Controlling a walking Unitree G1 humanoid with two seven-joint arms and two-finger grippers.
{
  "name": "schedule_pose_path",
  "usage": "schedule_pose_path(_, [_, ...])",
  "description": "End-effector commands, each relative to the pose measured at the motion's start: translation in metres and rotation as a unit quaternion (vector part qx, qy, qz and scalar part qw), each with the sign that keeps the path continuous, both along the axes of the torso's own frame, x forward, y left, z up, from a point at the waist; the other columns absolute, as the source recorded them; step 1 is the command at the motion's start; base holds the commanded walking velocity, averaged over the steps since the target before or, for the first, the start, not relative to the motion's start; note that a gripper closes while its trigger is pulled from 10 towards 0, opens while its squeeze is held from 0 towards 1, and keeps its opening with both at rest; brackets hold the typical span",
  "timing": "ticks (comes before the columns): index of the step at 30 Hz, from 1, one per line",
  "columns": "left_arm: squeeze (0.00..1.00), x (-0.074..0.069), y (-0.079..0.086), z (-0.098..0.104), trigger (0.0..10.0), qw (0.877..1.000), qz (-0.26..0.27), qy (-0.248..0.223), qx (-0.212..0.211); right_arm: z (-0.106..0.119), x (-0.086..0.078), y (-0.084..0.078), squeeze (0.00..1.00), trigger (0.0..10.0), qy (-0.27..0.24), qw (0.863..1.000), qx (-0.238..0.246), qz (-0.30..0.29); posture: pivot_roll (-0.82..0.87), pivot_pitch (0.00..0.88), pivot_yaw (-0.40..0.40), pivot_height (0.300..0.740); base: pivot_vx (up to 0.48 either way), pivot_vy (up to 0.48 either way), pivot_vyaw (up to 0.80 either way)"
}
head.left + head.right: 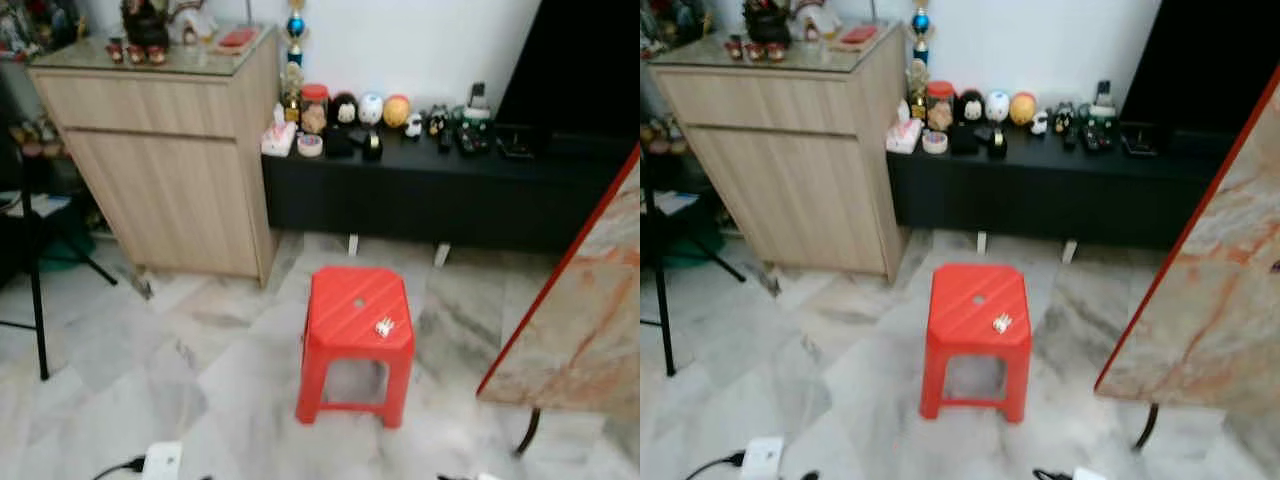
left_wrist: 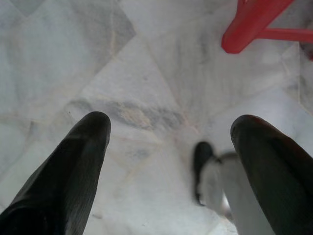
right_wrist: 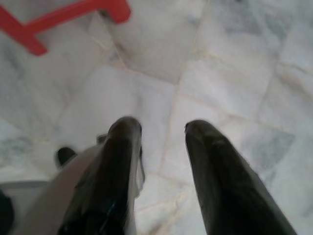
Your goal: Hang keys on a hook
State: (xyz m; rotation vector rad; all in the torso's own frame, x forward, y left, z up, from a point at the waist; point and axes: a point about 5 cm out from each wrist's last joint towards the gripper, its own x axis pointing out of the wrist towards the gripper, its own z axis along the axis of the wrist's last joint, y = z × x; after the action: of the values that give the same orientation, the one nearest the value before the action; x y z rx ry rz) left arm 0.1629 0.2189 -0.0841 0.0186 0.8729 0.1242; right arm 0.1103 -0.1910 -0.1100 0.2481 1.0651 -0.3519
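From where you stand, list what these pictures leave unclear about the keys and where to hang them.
- Keys: a small pale blob on the red stool in the eye views; too small and blurred to confirm a ring or count keys.
- Hook: none can be made out; the cabinet top and black shelf clutter is blurred.
- Left gripper and right gripper: jaws apart over marble floor, holding nothing.

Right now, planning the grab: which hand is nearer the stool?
Left, narrowly, it seems. Both hang low over the floor short of the stool, left hand to its left, right hand to its right.
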Motion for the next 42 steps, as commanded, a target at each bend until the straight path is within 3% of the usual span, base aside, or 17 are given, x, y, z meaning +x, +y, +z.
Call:
schedule_pose_path(1, [0.0, -0.0006, 0.01, 0.002, 10.0, 1.0, 0.003, -0.001, 0.014, 0.0014, 0.0067, 0.0049, 0.0, 10.0, -0.009, 1.0, 0.004, 0.005, 0.07, 0.0, -0.035, 0.74, 0.0, 0.0, 0.0])
schedule_pose_path(25, [0.0, 0.0056, 0.0076, 0.0053, 10.0, 1.0, 0.006, -0.024, 0.009, 0.0026, 0.0089, 0.0031, 0.0, 10.0, -0.014, 0.999, -0.012, 0.028, 0.07, 0.002, -0.038, 0.74, 0.0, 0.0, 0.0])
schedule_pose_path(29, [0.0, 0.0058, 0.0077, 0.0055, 10.0, 1.0, 0.006, -0.025, 0.009, 0.003, 0.0095, 0.0022, 0.0, 10.0, -0.015, 0.999, -0.022, 0.036, 0.07, 0.002, -0.038, 0.74, 0.0, 0.0, 0.64])
schedule_pose_path(31, [0.0, 0.0064, 0.0073, 0.0058, 10.0, 1.0, 0.005, -0.027, 0.008, 0.0025, 0.0084, 0.003, 0.0, 10.0, -0.015, 1.0, -0.012, 0.017, 0.07, 0.002, -0.038, 0.74, 0.24, 0.0, 0.4])
schedule_pose_path(42, [0.0, 0.0072, 0.0063, 0.0059, 10.0, 1.0, 0.003, -0.028, 0.007, 0.0027, 0.0086, 0.0019, 0.0, 10.0, -0.012, 0.999, -0.022, 0.033, 0.07, 0.0, -0.04, 0.74, 0.242, 0.0, 0.0])
